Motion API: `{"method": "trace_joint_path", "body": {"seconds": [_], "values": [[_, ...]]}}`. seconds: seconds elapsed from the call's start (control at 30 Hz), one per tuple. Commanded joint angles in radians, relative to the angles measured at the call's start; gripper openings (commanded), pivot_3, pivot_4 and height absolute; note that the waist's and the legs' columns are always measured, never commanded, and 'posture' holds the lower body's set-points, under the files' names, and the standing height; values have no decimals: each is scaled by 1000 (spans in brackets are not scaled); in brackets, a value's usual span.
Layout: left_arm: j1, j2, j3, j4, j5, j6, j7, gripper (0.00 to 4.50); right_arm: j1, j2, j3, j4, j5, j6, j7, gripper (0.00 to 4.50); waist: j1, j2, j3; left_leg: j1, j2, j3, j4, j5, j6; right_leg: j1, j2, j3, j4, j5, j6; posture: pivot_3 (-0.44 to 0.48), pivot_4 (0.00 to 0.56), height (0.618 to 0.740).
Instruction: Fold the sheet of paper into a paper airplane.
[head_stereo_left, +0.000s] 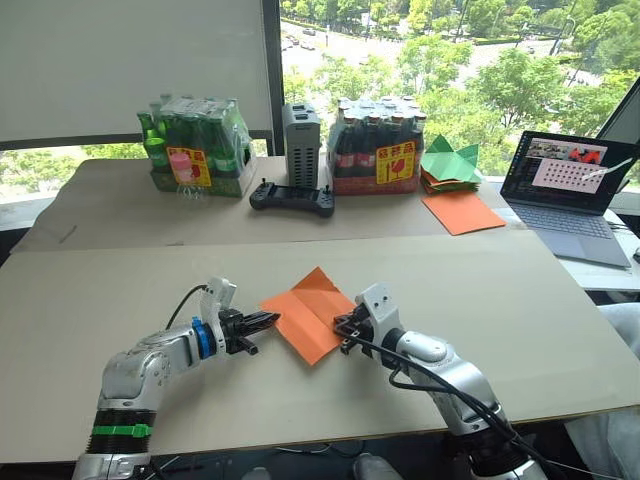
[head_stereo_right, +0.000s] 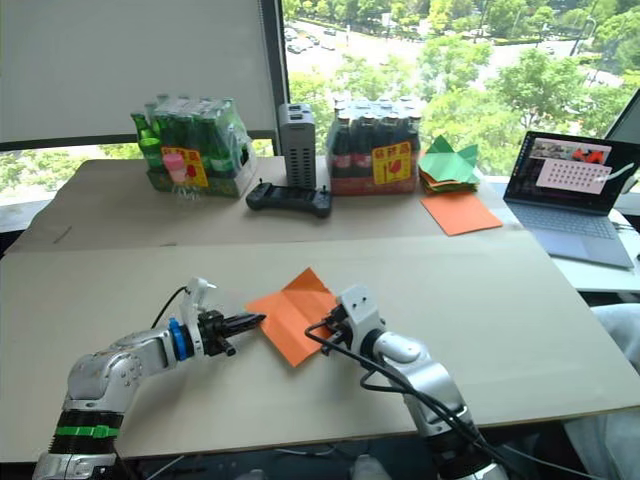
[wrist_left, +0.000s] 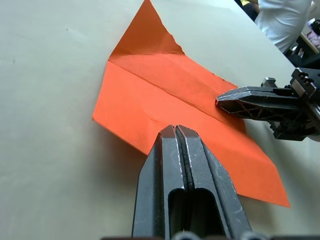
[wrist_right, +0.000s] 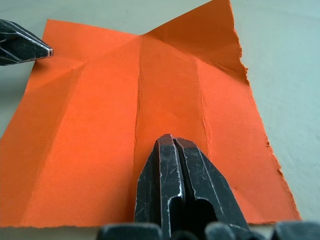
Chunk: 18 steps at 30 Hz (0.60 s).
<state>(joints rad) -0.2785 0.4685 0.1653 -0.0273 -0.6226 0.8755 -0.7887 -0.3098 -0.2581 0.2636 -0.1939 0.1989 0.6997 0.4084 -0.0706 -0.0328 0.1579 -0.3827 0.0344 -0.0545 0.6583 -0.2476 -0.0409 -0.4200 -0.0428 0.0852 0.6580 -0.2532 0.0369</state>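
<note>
Few folds done: sheet of paper (head_stereo_left: 309, 313) lies near table (head_stereo_left: 520, 300) centre, creased, one corner turned. Left gripper (head_stereo_left: 262, 322) and right gripper (head_stereo_left: 347, 326) clenched empty, pressing opposite edges. Airplane shape far off.

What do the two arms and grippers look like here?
Both arms are silver-grey metal with black wrist sections. The left gripper has two narrow black fingers, a blue ring behind them and a white wrist block; a green band circles that arm lower down. The right gripper has matching black fingers, a white block, and black cables looping along the arm.
</note>
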Motion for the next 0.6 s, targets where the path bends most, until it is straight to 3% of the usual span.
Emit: {"method": "trace_joint_path", "body": {"seconds": [0.03, 0.13, 0.17, 0.27, 0.6], "values": [[17, 17, 89, -46, -114, 88, 1, 37, 12, -2, 26, 36, -15, 15, 16, 0, 0, 0, 0, 0, 0, 0, 0, 0, 0, 0, 0, 0, 0, 0, 0, 0, 150, 740], [25, 13, 161, -47, -209, 161, 12, 37, 9, -2, 29, 40, -17, 15, 23, 0, 0, 0, 0, 0, 0, 0, 0, 0, 0, 0, 0, 0, 0, 0, 0, 0, 150, 740], [24, 10, 178, -43, -228, 177, 25, 573, 8, -2, 30, 41, -18, 14, 25, 0, 0, 0, 0, 0, 0, 0, 0, 0, 0, 0, 0, 0, 0, 0, 0, 0, 150, 740], [14, -4, 194, -34, -249, 190, 66, 1499, 4, -1, 31, 45, -21, 14, 32, 0, 0, 0, 0, 1, 0, 0, 0, 0, 0, 0, 0, 0, 0, 0, 0, 0, 150, 740], [-36, -70, 189, 20, -302, 223, 158, 1499, -4, 3, 29, 57, -37, 9, 45, 0, 1, -1, -1, 1, 0, 0, 0, 0, 0, 1, 0, 0, 0, 0, 0, 0, 150, 740]]}}
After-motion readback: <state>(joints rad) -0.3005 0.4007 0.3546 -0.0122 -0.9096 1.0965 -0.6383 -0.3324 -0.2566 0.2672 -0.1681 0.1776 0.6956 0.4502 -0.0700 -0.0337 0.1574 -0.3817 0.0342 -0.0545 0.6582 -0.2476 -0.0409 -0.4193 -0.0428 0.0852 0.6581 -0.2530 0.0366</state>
